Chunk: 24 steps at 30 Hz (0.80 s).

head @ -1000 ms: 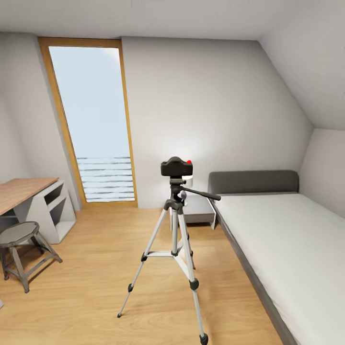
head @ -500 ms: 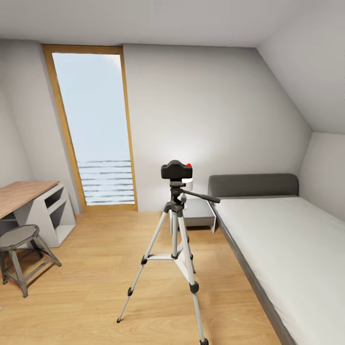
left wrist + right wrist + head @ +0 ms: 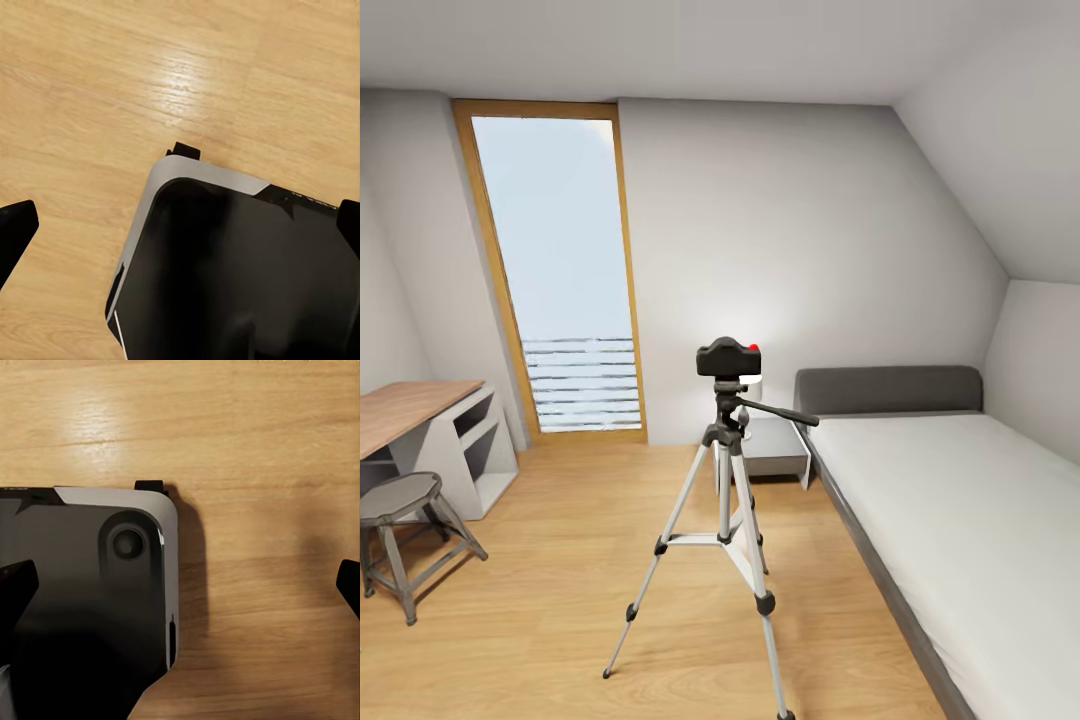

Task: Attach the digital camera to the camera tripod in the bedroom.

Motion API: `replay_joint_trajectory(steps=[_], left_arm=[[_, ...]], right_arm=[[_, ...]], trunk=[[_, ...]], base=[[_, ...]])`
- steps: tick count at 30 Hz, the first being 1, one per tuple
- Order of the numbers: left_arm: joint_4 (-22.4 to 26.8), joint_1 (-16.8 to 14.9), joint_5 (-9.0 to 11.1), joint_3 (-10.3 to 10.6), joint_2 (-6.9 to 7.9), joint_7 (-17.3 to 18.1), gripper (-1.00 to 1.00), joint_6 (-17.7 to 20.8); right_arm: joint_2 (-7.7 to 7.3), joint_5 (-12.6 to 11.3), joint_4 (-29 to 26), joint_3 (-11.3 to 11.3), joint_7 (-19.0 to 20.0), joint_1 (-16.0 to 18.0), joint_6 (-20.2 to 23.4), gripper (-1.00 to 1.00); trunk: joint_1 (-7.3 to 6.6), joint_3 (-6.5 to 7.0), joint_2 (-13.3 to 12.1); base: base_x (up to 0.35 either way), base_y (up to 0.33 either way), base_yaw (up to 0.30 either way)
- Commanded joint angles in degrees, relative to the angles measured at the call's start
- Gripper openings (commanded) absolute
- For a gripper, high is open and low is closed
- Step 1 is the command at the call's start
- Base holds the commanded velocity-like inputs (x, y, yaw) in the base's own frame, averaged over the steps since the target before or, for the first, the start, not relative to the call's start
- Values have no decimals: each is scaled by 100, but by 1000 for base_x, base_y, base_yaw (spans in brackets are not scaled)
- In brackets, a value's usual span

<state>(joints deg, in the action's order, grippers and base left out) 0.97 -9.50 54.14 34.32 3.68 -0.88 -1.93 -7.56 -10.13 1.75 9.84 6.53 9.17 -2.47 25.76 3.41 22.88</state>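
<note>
The digital camera [image 3: 728,357], black with a red button on top, sits on the black head of the camera tripod [image 3: 724,500]. The tripod stands with its silver legs spread on the wood floor in the middle of the bedroom, pan handle pointing right. My left gripper [image 3: 180,229] is open, its dark fingertips [image 3: 15,231] far apart over the floor and my own base. My right gripper [image 3: 180,583] is open too, with nothing between its fingertips [image 3: 16,585]. Both hang low, away from the tripod.
A low grey bed [image 3: 960,520] with a white mattress fills the right side, a grey nightstand [image 3: 776,445] behind the tripod. A desk [image 3: 430,415] and metal stool [image 3: 400,500] stand at the left. A tall wood-framed window [image 3: 560,270] is in the back wall. My dark base [image 3: 225,270] sits under both grippers.
The whole head view has shifted, showing more ceiling and the room slightly farther off. The camera and tripod themselves have not moved.
</note>
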Motion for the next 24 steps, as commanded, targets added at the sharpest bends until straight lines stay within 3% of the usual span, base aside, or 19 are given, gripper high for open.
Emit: replay_joint_trajectory(steps=[1,24], left_arm=[[3,1,44,48,1,-9,100,-9],[4,1,44,48,1,-9,100,-9]], right_arm=[[0,-58,19,48,29,6,-26,100],[-31,-35,10,62,33,6,-19,100]], trunk=[[2,-2,4],[2,-1,4]], base=[[0,0,0],[0,0,0]])
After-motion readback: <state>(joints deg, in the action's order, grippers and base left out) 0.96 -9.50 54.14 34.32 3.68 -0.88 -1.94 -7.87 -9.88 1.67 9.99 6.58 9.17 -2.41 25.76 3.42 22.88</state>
